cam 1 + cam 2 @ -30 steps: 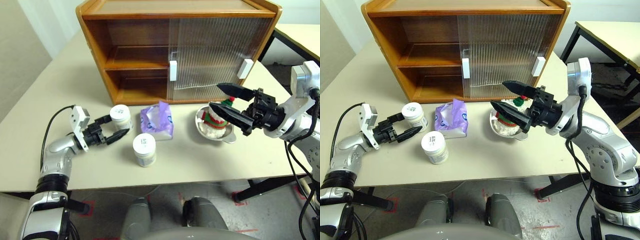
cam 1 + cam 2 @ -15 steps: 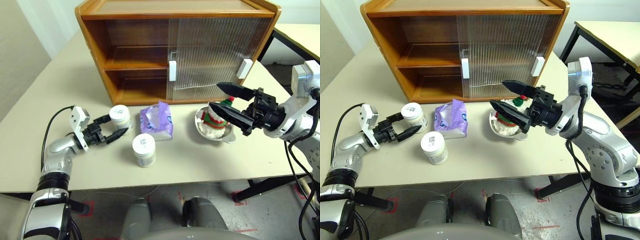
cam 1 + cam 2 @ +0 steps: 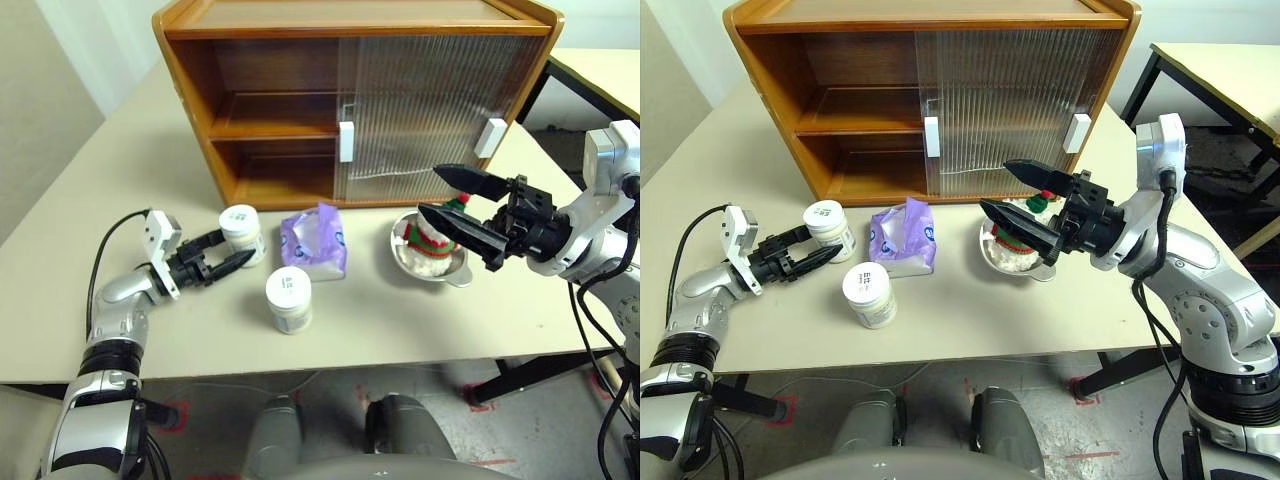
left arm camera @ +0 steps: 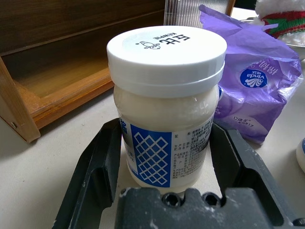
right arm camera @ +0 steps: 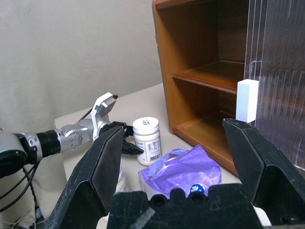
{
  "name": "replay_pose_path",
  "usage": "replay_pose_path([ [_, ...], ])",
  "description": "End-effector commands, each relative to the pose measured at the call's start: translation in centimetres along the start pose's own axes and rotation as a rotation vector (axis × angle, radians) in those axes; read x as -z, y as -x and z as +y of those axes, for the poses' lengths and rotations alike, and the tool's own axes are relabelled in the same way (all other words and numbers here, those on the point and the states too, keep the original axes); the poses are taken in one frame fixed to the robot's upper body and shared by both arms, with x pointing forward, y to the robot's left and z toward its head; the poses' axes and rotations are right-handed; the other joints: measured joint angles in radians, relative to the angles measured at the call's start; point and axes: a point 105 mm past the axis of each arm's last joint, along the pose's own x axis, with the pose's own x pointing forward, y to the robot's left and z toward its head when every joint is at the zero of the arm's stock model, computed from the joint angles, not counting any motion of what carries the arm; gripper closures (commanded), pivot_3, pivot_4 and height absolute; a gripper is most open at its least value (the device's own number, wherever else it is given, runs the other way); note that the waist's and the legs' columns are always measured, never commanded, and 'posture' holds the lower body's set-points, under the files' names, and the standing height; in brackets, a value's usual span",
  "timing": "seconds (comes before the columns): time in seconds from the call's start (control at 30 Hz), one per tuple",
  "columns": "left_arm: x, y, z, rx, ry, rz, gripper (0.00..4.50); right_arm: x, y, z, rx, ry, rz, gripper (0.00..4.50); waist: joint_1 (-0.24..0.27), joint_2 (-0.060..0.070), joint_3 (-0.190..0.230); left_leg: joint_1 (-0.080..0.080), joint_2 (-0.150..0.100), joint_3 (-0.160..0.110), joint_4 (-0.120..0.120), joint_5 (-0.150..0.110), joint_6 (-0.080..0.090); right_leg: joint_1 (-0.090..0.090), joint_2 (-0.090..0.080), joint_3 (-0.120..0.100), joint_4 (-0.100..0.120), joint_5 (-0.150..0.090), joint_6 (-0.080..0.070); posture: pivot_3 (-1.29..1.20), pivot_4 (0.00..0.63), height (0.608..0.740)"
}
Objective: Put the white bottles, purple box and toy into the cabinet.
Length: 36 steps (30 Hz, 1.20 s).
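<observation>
Left gripper point(image 3: 232, 257) at lower left of head view, fingers point(image 4: 97, 162) flanking the far bottle point(image 3: 240, 231), contact unclear. Second bottle point(image 3: 288, 298) just below centre, box point(image 3: 314, 243) beside it. Right gripper point(image 3: 452, 203) spread wide, empty, above toy point(image 3: 432, 240) at centre right.

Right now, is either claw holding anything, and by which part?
The left claw has its fingers around the body of a white bottle below the lid, closing but not clearly gripping yet. The right claw is open, holding nothing.
</observation>
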Motion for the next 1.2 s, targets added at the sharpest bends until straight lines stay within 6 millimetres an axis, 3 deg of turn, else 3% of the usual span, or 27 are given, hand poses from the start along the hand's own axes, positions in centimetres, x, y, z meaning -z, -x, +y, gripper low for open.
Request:
replay_pose_path([
  [0.03,-1.3,-1.3,0.0,0.003,-0.011,-0.038,1.44,-0.6,0.0,0.1,0.0,0.024,-0.01,0.0,0.001,0.0,0.0,0.0,0.0,0.0,0.0,0.0,0.0,0.0,0.0,0.0,0.0,0.0,0.0,-0.06,0.0,0.74],
  [0.4,-5.1,-4.5,1.3,-0.08,0.018,-0.167,1.44,-0.4,-0.1,0.3,0.001,0.022,-0.016,0.0,-0.007,-0.002,0.0,0.0,0.0,0.0,0.0,0.0,0.0,0.0,0.002,0.001,0.0,0.0,0.001,-0.07,0.0,0.74],
  [0.67,-5.5,-6.2,1.4,-0.107,0.029,-0.168,1.44,-0.3,-0.1,0.5,0.013,0.021,-0.024,0.0,-0.027,-0.002,0.0,-0.001,0.0,0.0,0.0,0.0,0.0,0.0,0.003,0.002,0.0,0.001,0.001,-0.09,0.0,0.74],
  [1.0,-4.9,-7.6,3.5,-0.28,0.04,-0.119,1.44,-0.3,0.0,0.6,0.025,0.023,-0.03,0.0,-0.027,-0.003,0.0,0.0,0.0,0.0,0.0,0.0,0.0,0.0,0.004,0.004,0.0,0.001,0.001,-0.1,0.0,0.74],
  [1.2,-5.2,-9.2,3.0,-0.292,0.027,-0.134,1.44,-0.3,-0.1,0.6,0.028,0.021,-0.035,0.0,-0.026,-0.004,0.0,0.0,0.0,0.0,0.0,0.0,0.0,0.0,0.004,0.004,0.0,0.001,0.001,-0.11,0.0,0.74],
])
